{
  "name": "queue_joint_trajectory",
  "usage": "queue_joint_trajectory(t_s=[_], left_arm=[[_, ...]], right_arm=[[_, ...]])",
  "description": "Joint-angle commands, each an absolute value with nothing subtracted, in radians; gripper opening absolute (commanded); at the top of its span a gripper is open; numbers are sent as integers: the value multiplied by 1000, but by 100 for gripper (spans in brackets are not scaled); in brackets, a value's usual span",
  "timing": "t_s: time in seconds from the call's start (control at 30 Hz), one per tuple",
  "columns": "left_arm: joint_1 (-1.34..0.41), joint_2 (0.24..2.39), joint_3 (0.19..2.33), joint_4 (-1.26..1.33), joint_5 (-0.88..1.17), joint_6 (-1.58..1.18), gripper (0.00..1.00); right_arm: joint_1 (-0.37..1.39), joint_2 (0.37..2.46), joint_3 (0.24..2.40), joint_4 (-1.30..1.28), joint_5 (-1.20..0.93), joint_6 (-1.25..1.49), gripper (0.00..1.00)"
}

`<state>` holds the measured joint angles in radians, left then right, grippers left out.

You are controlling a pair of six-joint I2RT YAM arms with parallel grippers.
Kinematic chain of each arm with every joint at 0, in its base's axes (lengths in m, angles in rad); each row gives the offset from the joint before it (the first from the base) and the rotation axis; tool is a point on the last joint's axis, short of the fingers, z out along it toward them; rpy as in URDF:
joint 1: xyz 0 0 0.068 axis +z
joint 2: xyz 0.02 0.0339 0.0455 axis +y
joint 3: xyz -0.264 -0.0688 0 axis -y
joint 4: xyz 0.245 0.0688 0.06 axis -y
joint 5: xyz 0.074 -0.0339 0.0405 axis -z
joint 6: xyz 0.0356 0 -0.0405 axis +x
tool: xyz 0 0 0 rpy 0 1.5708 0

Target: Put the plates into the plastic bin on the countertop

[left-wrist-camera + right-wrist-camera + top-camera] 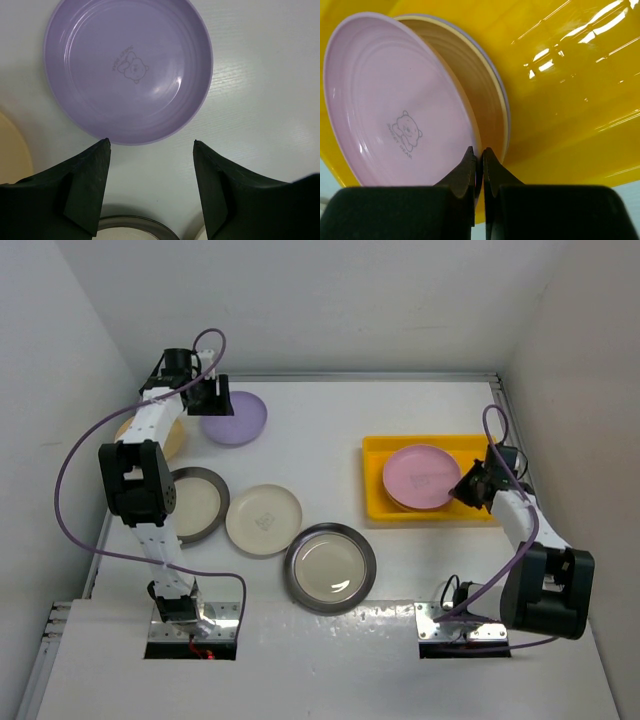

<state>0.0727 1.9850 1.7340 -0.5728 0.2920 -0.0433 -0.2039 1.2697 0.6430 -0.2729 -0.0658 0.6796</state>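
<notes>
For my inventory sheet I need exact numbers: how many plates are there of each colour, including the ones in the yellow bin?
lilac plates: 2, one just a rim under the stack in the yellow bin
pink plate: 1
pale orange plates: 2, one beneath the pink
cream-white plate: 1
steel-rimmed plates: 2
Total: 8

3 plain white walls [320, 300], soft even light

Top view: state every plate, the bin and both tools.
Bin, partly filled.
Pink plate, tilted in bin.
Right tool, shut on pink plate.
Left tool, open, empty.
Lilac plate, on countertop.
Orange plate, on countertop.
Cream plate, on countertop.
Left steel plate, on countertop.
Right steel plate, on countertop.
</notes>
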Motion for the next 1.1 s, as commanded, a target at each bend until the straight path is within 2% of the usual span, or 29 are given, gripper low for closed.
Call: queue_joint_trajectory(t_s=[0.0,0.03,0.07,0.17,0.2,0.27,0.53,0.9,0.97,1.0,1.03,1.07], left_arm=[[94,1930,1733,-561,307,-34,69],[94,1930,1733,-561,307,-34,69],[94,1930,1733,-561,307,-34,69],[94,1939,1733,-561,307,-34,69],[94,1939,1733,-561,307,-34,69],[103,1939,1733,-561,307,-34,69],[155,2035,1715,-561,285,-95,71],[179,2296,1877,-561,138,-114,71],[179,2324,1888,-561,175,-104,65],[179,2351,1902,-561,227,-104,57],[179,2362,1914,-561,253,-104,57],[179,2373,1914,-561,277,-104,49]], right_arm=[[-212,1270,644,-195,-78,664,0],[-213,1293,652,-201,-81,661,0],[-212,1302,658,-189,-87,661,8],[-213,1335,655,-213,-84,652,41],[-210,1345,663,-225,-81,634,60],[-201,1359,692,-268,-68,600,69],[-184,1385,742,-336,-3,558,72],[-152,1388,801,-322,-3,549,72],[-144,1381,807,-321,-5,551,72],[-141,1376,814,-324,-3,552,72],[-143,1373,816,-327,-3,552,72],[-140,1370,818,-330,-3,560,72]])
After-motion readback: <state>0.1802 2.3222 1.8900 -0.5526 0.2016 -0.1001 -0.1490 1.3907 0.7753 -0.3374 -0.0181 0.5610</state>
